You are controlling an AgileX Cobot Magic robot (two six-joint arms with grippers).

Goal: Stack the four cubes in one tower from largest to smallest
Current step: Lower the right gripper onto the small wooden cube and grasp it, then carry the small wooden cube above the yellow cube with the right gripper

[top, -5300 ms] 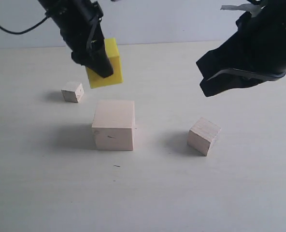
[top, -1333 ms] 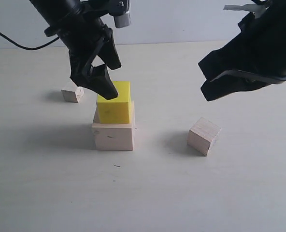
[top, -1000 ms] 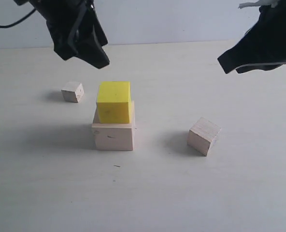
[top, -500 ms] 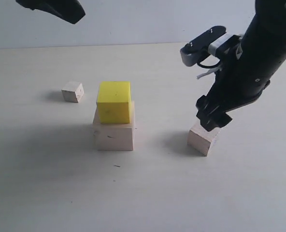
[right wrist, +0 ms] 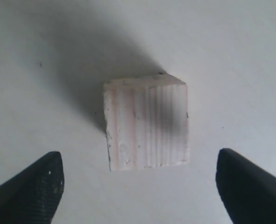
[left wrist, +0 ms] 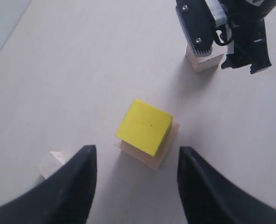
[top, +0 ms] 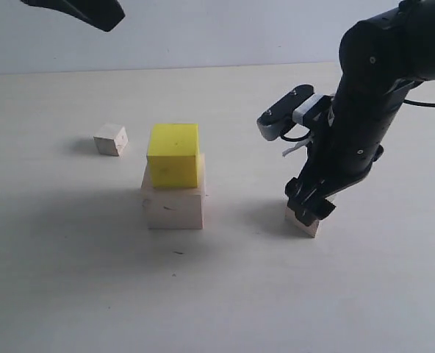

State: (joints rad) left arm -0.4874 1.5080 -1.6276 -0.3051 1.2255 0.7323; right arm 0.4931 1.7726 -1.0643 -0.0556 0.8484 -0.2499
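Observation:
The yellow cube [top: 173, 154] rests on the large pale wood cube [top: 172, 208], turned slightly on it. The small wood cube [top: 110, 140] lies alone at the far left. My right gripper [top: 309, 204] is down over the medium wood cube [top: 306, 222] and hides most of it. In the right wrist view that cube [right wrist: 147, 122] lies between the wide-apart fingers of the open gripper [right wrist: 138, 156], untouched. My left gripper [top: 92, 11] is raised at the top left; in its wrist view it [left wrist: 136, 150] stands open and empty above the yellow cube [left wrist: 144, 126].
The cubes sit on a pale tabletop [top: 225, 294] that meets a light wall at the back. The left wrist view also shows the small cube [left wrist: 51, 163], the medium cube [left wrist: 204, 60] and the right arm [left wrist: 231, 28] over it.
The left gripper let go of the yellow cube on the large cube and rose to the top left. The right arm came down from the upper right over the medium cube.

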